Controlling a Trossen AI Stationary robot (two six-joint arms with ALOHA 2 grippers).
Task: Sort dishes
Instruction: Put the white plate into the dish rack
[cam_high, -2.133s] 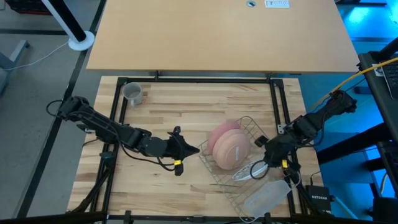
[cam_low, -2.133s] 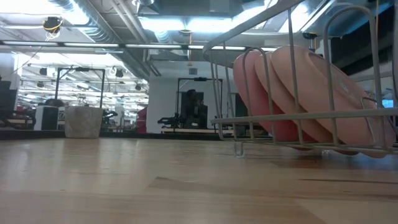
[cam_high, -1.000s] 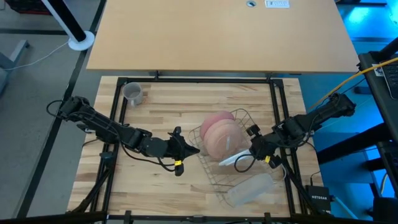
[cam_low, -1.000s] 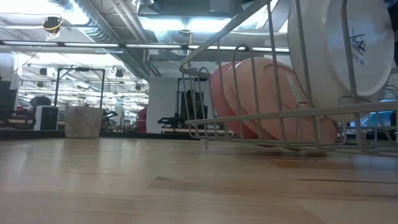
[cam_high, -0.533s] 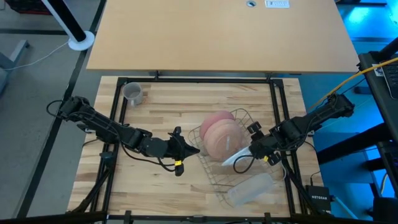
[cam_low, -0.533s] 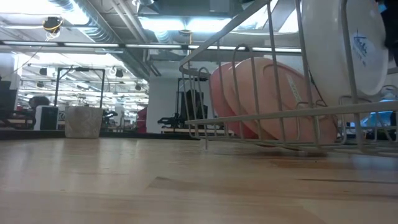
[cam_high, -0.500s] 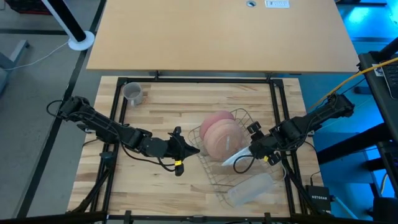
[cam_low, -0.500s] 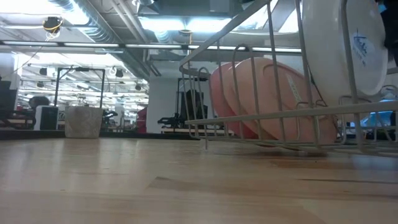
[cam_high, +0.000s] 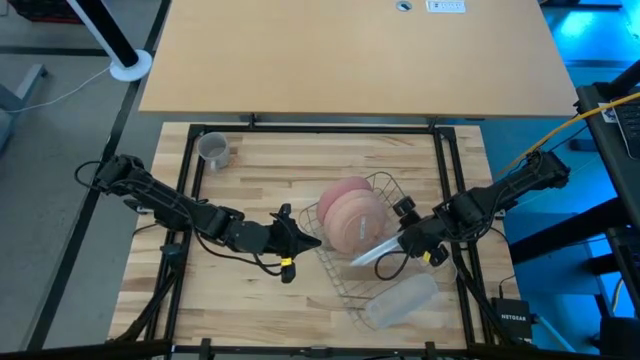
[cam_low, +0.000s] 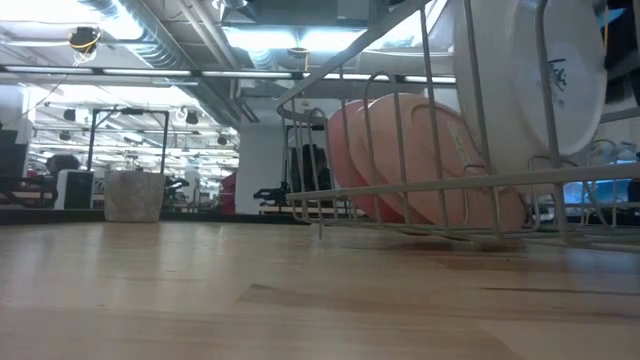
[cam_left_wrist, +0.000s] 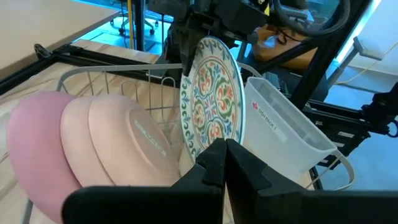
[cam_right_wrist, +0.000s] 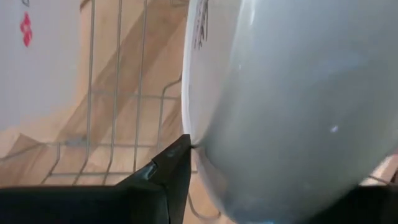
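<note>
Past our left claw (cam_left_wrist: 225, 163), whose two dark fingers met with no gap, we saw the wire rack (cam_left_wrist: 118, 81) on the wooden tabletop (cam_left_wrist: 81, 65). Two pink plates (cam_left_wrist: 127, 146) leaned in it, one overlapping the other, with a third pink round shape (cam_left_wrist: 34, 146) behind them. Just beside them a patterned plate (cam_left_wrist: 211, 102) stood nearly upright, its top edge at the right claw (cam_left_wrist: 186, 34). A translucent tray (cam_left_wrist: 280, 127) lay just beyond the plate.
</note>
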